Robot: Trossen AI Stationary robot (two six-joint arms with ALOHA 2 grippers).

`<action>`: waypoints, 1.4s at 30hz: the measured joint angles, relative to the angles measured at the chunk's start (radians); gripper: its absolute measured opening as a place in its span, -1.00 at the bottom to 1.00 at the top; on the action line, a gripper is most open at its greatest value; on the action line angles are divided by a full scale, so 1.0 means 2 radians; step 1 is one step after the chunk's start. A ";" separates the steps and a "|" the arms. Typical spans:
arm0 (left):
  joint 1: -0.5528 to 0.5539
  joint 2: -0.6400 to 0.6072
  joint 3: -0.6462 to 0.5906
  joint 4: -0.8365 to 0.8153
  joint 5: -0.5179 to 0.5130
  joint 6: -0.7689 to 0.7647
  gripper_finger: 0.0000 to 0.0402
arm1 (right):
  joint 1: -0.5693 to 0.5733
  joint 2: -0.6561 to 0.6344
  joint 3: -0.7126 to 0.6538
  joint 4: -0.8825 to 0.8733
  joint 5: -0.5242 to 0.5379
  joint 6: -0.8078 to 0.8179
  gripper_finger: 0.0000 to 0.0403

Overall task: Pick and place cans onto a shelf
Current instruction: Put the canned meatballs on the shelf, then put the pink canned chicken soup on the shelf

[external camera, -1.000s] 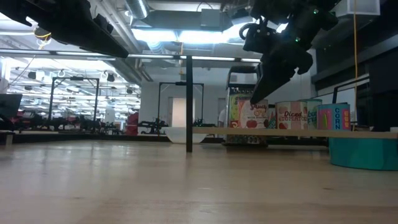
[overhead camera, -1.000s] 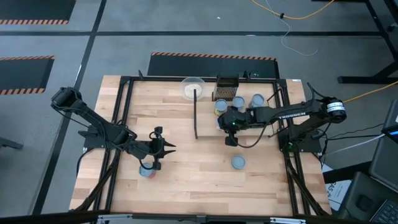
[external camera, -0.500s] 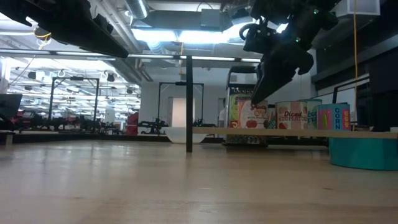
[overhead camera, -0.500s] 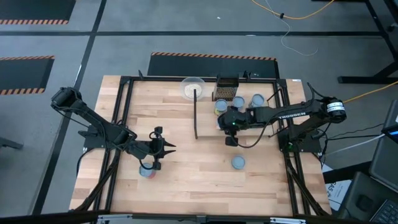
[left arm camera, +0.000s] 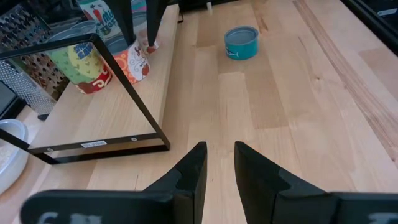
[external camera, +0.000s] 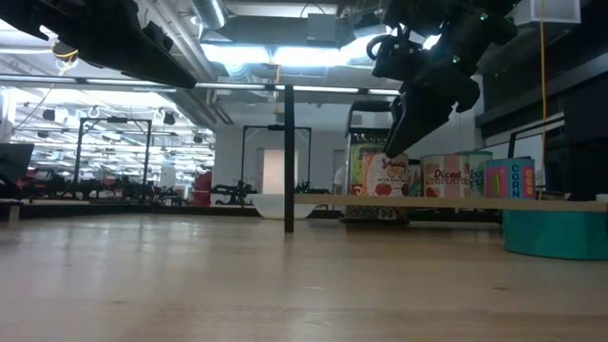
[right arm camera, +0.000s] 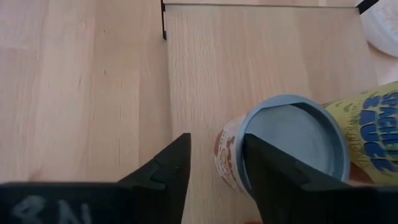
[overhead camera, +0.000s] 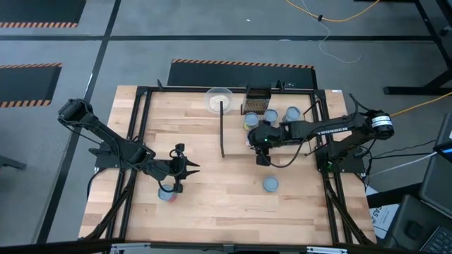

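Observation:
The shelf point(overhead camera: 236, 141) is a pale board on a black frame at the table's far right. Several cans stand on it in a row point(external camera: 446, 176). My right gripper point(right arm camera: 217, 177) is open just above the nearest one, a red-labelled can with a grey top point(right arm camera: 292, 140). One finger is over the top's edge and the other beyond the can's wall. This can stands upright on the board point(external camera: 380, 176). My left gripper point(left arm camera: 217, 162) hovers open over the table's left half with nothing between its fingers. One can point(overhead camera: 168, 192) stands under that arm.
A teal can point(overhead camera: 270, 185) stands on the table near the right front. Behind the shelf are a whitish bowl point(overhead camera: 219, 99) and a dark grater point(overhead camera: 258, 99). The shelf's black post point(external camera: 288, 157) stands at its left end. Bare tabletop lies between the arms.
My right gripper has opened over the red-labelled can on the shelf, and its fingertips are still at the same height against the can's top. The arm has kept its place. The can stays upright on the board.

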 joint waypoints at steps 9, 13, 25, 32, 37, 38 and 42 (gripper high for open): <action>0.000 0.000 0.000 0.000 0.011 -0.003 -0.63 | 0.000 -0.060 0.000 -0.008 -0.001 0.001 -0.25; 0.000 0.000 0.000 0.002 0.013 -0.059 -0.63 | 0.000 -0.098 0.000 -0.015 -0.027 0.001 -0.25; 0.000 0.000 0.000 0.117 0.037 -0.129 -0.62 | 0.024 -0.164 0.000 -0.015 -0.119 0.001 -0.25; 0.001 0.000 0.000 0.209 0.086 -0.078 -0.43 | 0.038 -0.161 0.000 -0.015 -0.118 0.001 -0.25; 0.001 0.000 0.035 0.204 0.111 -0.019 -0.41 | 0.038 -0.161 0.000 -0.015 -0.118 0.001 -0.25; -0.001 0.000 0.047 0.191 0.119 -0.010 -0.41 | 0.038 -0.161 0.000 -0.015 -0.118 0.001 -0.25; -0.019 0.002 0.120 0.059 0.113 -0.009 -0.42 | 0.038 -0.161 0.000 -0.015 -0.118 0.001 -0.25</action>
